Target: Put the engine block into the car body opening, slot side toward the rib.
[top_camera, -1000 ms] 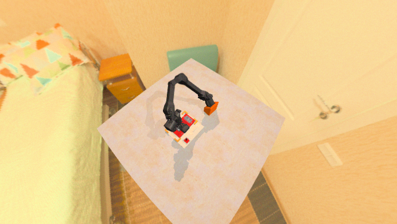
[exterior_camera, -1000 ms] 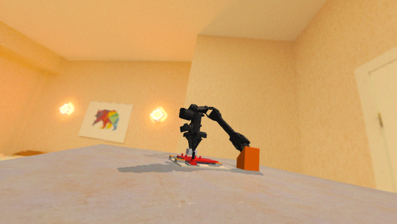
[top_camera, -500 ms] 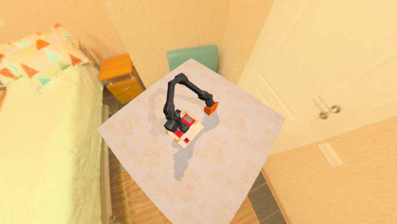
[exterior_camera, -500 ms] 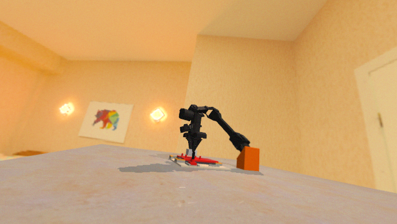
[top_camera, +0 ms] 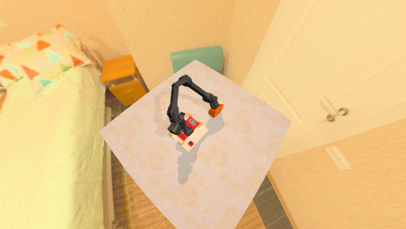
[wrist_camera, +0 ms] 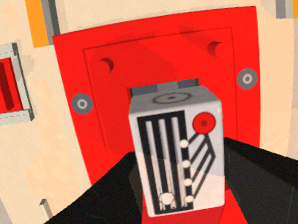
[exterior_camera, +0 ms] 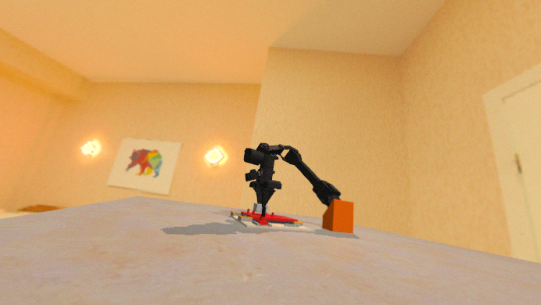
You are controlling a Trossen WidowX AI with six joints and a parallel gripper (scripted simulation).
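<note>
My gripper (wrist_camera: 178, 153) (exterior_camera: 263, 209) is shut on the engine block (wrist_camera: 162, 175) (exterior_camera: 258, 207). The block is pale grey, with black and white stripes and a red round spot facing the wrist camera. It stands up over the red car body (wrist_camera: 240, 40) (top_camera: 182, 137) (exterior_camera: 287, 218). In the wrist view a dark strip of the opening (wrist_camera: 189, 83) shows just beyond the block's top end. The block hides the rest of the opening. Its lower end, the slot and the rib are hidden, so its depth cannot be told.
The car body lies on a cream board (top_camera: 200, 135) with orange and grey corner pieces. Two round grey studs (wrist_camera: 82, 104) (wrist_camera: 247, 79) flank the opening. A small red part in a grey frame (top_camera: 192, 141) (wrist_camera: 26, 87) sits beside it. The arm's orange base (top_camera: 215, 111) (exterior_camera: 343, 216) stands nearby.
</note>
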